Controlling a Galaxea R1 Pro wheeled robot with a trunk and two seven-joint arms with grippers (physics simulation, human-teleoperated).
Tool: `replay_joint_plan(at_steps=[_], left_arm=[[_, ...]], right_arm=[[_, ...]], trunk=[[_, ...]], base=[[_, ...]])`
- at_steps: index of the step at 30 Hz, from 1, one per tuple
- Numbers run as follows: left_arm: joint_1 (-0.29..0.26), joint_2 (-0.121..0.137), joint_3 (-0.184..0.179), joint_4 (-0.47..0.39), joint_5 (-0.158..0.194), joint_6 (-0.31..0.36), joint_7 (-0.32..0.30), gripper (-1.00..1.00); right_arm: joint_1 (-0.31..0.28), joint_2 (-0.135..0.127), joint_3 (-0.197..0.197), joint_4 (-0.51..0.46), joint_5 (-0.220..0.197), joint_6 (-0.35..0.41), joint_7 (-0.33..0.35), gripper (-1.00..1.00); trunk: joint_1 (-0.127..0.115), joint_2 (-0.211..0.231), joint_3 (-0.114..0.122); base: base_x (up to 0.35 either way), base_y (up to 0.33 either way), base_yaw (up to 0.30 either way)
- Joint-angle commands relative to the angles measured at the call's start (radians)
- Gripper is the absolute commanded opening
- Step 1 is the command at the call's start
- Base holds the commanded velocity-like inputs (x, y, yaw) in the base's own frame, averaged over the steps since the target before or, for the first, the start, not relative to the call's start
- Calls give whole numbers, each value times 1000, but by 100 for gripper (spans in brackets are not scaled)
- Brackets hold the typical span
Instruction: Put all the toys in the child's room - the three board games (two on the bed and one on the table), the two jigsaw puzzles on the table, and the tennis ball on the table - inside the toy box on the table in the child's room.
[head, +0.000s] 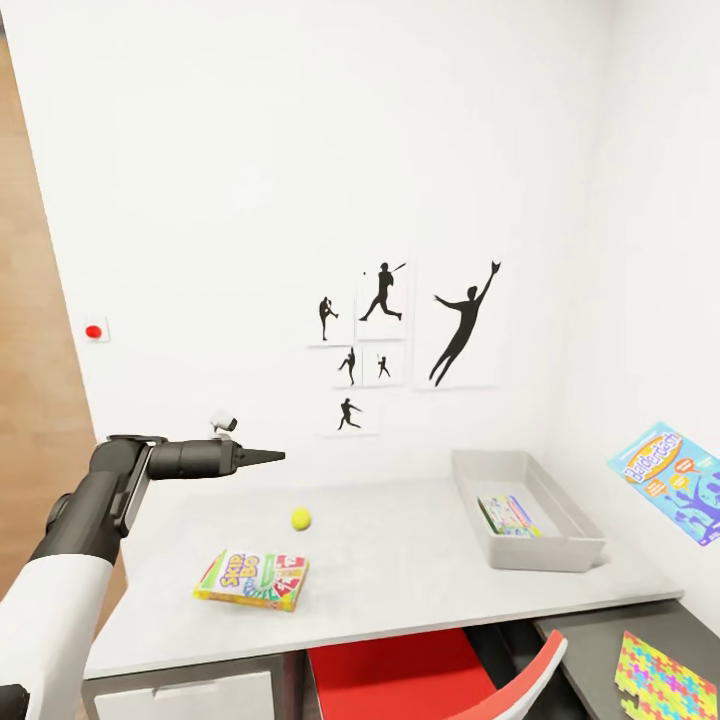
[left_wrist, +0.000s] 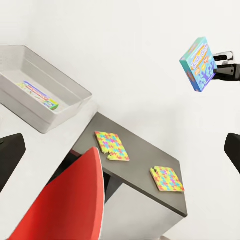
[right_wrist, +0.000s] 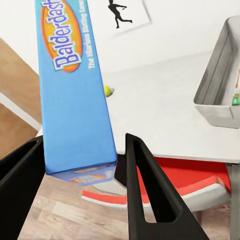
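My right gripper (right_wrist: 85, 139) is shut on the blue board game (right_wrist: 75, 85), which hangs in the air to the right of the table (head: 400, 560) as a blue box (head: 670, 480). The grey toy box (head: 570, 535) stands at the table's back right with the green-edged board game (head: 508, 515) inside. The SKIP-BO box (head: 252, 580) lies at the front left, and the tennis ball (head: 300, 518) rests behind it. Two jigsaw puzzles (left_wrist: 112, 146) (left_wrist: 167, 178) lie on the lower dark end section. My left gripper (head: 265, 457) hovers open over the table's left end.
A red chair (head: 430, 680) is tucked under the table's front edge. White walls with baseball silhouettes (head: 400, 330) close the back and right sides. A wooden wall (head: 30, 300) stands at the left. The lower dark section (head: 590, 640) adjoins the table's right end.
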Motion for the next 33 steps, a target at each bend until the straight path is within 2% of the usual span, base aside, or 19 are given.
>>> replay_joint_plan(at_steps=[1,7,17,33], left_arm=[[0,0,2,-1,-9,11,-8,100],[0,-1,1,0,-9,12,-8,100],[0,-1,1,-1,-8,13,-8,100],[0,-2,0,-25,-8,14,-8,100]], right_arm=[[-2,0,1,1,0,5,2,-100],[-2,0,1,-1,-1,5,4,-100],[-1,-1,1,1,-1,5,3,-100],[-1,-3,1,7,0,5,3,-100]], trunk=[[1,-1,0],[1,-1,0],[1,-1,-2],[1,-1,-26]], base=[[135,0,0],[224,0,0],[97,18,0],[66,3,0]])
